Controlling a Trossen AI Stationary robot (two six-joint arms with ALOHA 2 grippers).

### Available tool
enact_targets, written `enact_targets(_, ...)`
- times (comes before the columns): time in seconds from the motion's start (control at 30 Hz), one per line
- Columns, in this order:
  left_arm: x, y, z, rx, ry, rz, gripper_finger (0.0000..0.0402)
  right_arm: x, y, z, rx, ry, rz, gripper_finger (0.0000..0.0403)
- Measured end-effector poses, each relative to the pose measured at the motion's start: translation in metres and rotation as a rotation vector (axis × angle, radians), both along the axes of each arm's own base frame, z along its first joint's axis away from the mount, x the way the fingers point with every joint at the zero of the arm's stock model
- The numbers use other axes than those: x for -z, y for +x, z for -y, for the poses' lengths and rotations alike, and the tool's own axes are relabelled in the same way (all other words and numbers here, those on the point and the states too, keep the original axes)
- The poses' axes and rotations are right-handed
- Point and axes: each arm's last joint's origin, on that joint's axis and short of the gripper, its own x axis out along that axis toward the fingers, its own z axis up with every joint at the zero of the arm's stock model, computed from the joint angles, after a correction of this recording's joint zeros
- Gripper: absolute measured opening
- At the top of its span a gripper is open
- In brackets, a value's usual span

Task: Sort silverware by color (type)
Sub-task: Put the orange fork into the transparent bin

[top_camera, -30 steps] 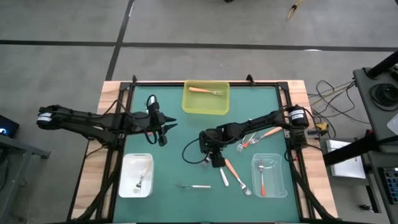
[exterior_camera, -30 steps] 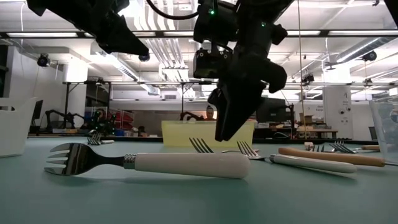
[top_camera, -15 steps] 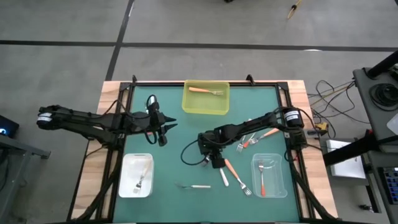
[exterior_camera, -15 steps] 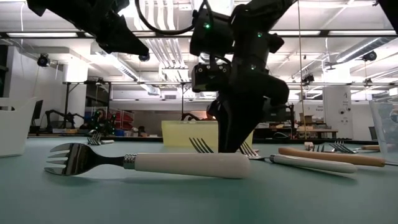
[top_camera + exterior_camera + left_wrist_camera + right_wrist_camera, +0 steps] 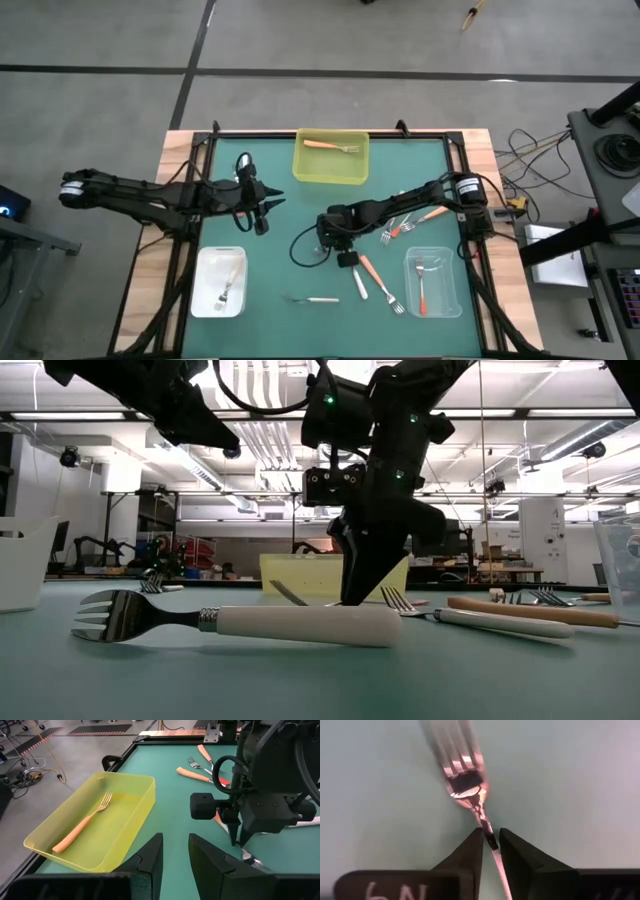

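The right claw (image 5: 491, 842) is down at the middle of the green tabletop (image 5: 290, 200), its fingers pinching the thin neck of a fork (image 5: 465, 782) whose tines tilt up. The left claw (image 5: 262, 208) hangs apart, fingers slightly parted, holding nothing. Other forks (image 5: 408, 222) lie nearby.

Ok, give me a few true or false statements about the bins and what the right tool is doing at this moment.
1. The yellow bin holds one orange-handled fork. True.
2. The right tool is closed on a fork's metal neck. True.
3. The white bin is empty. False: a white-handled fork lies in it.
4. The left tool is inside the clear bin. False: it hangs above the table, left of centre.
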Motion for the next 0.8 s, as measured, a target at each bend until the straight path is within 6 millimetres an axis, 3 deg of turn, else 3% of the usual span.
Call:
enact_targets(0.17, 0.000, 0.000, 0.000, 0.000, 0.000, 0.000, 0.0075, 0.000, 0.000, 0.000, -0.011, -0.010, 0.003, 0.0016)
enact_targets(0.53, 0.000, 0.000, 0.000, 0.000, 0.000, 0.001, 0.0075, -0.003, 0.003, 0.001, -0.029, -0.022, 0.028, 0.0010)
enact_targets(0.8, -0.011, -0.008, 0.000, 0.028, 0.064, 0.049, 0.0075, -0.022, 0.009, 0.007, 0.040, -0.053, 0.071, 0.0009)
